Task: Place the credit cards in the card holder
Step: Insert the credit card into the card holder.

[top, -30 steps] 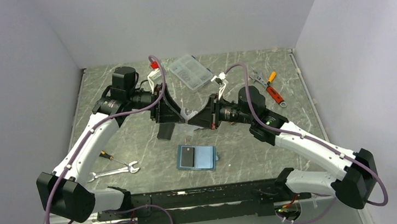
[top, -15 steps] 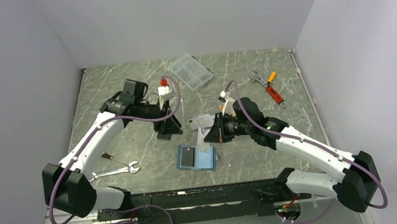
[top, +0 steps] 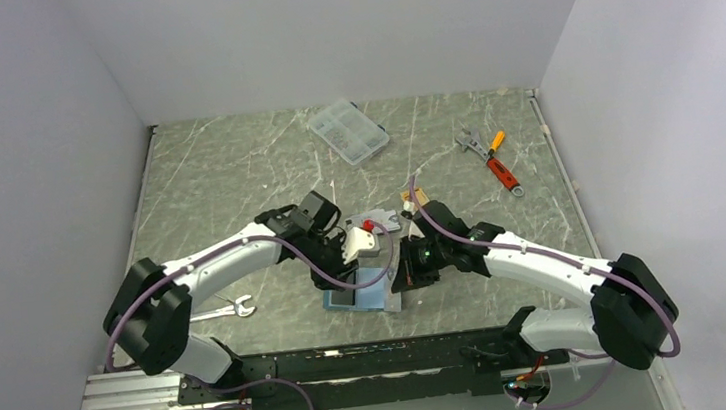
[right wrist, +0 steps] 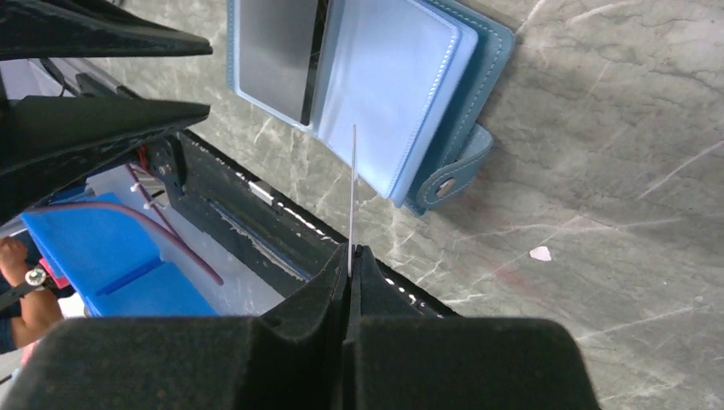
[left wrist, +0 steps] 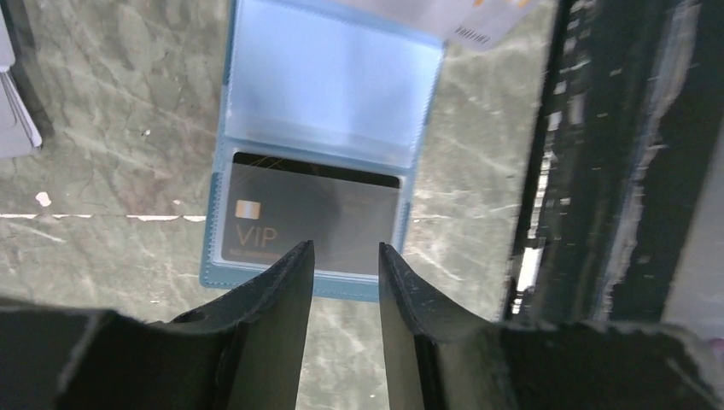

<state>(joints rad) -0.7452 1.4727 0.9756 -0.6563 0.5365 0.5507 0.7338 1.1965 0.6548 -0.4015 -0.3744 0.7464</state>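
Top: the left gripper [top: 342, 279] and right gripper [top: 406, 273] meet over the open teal-blue folding card holder [top: 378, 300], which lies flat near the front edge of the green marbled table [top: 235, 167]. Left wrist: fingers parted, nothing between them, hanging over the dark grey "VIP" credit card [left wrist: 312, 226] seated in one clear pocket. Right wrist: fingers clamped on a thin pale plastic card [right wrist: 353, 192], seen edge-on, tip over the light-blue sleeve; can't tell if it touches.
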